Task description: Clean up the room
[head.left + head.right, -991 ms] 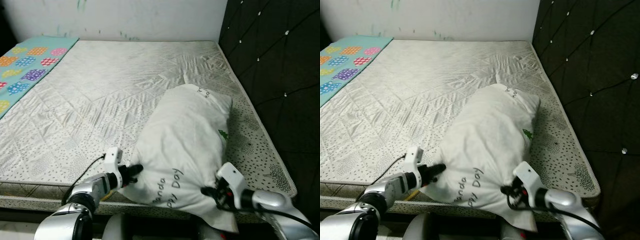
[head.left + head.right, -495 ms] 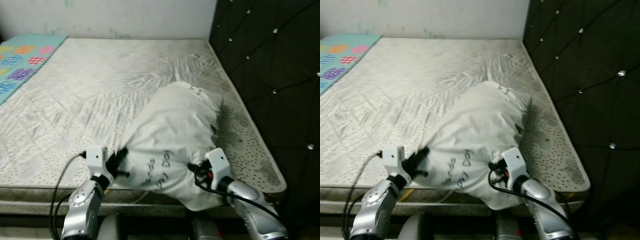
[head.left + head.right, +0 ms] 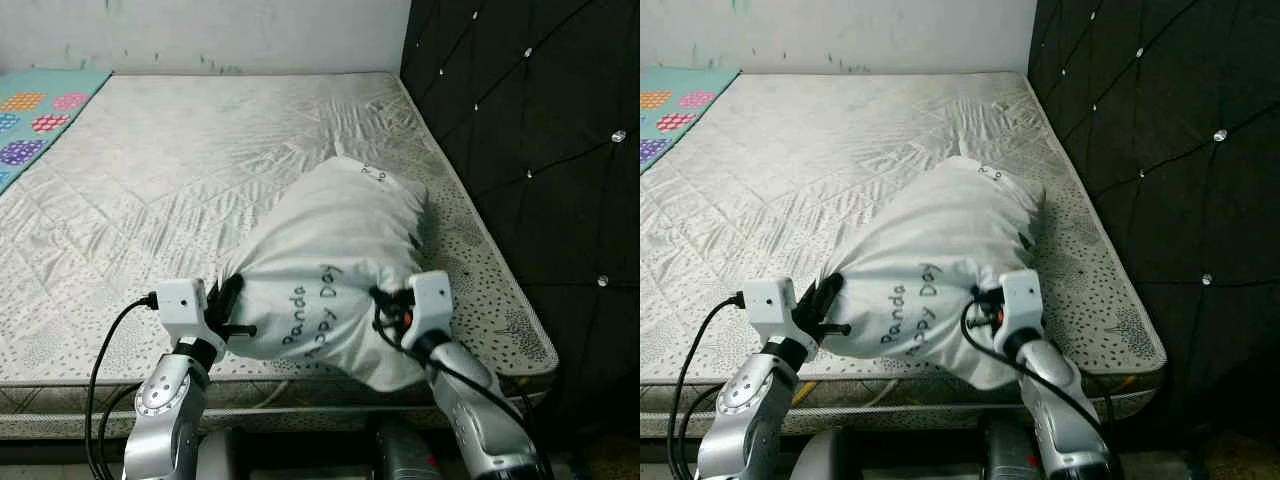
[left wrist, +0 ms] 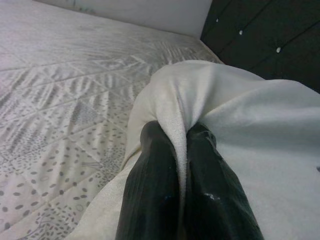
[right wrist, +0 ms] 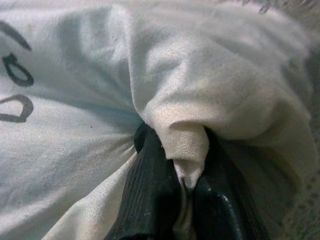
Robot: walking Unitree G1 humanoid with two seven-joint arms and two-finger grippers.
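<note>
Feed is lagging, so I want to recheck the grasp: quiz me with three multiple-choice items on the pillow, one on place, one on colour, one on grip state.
1. The pillow lies:
A. by the headboard side of the mattress
B. on the floor
C. on the blue sheet

2. The pillow's cover is:
A. black
B. white
C. red

3. The left gripper and right gripper are:
A. both open
B. both pinching pillow fabric
C. one idle

Answers: 1 A, it sits next to the dark headboard. 2 B, white with dark lettering. 3 B, both wrist views show fabric between fingers.

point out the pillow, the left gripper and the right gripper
pillow point(image 3: 335, 235): left eye view, upper middle of its white cover
left gripper point(image 4: 181, 150): left wrist view, fabric fold pinched between its fingers
right gripper point(image 5: 182, 165): right wrist view, fold clamped between its fingers
</note>
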